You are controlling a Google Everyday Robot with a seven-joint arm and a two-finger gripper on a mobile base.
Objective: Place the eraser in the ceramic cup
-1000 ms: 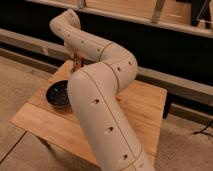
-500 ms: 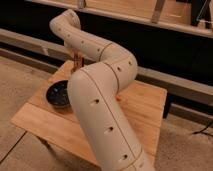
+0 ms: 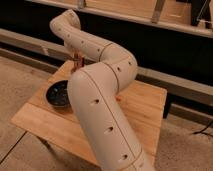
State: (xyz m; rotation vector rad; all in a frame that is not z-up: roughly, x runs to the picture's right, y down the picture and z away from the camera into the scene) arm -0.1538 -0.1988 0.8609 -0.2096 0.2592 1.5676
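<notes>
My claw [image 3: 76, 60] hangs at the table's [image 3: 145, 107] far edge, grip state impossible to tell, the dark bowl [image 3: 59, 93] below-left of it; eraser and ceramic cup stay hidden behind my arm [image 3: 102, 100], so a blind drop could miss.

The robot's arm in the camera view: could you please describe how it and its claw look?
The arm is a chain of thick, rounded, cream-white segments joined at bulbous elbows, dotted with small dark round holes. No cables show. The claw is slim and orange-brown, high at the far end above the wooden table.
</notes>
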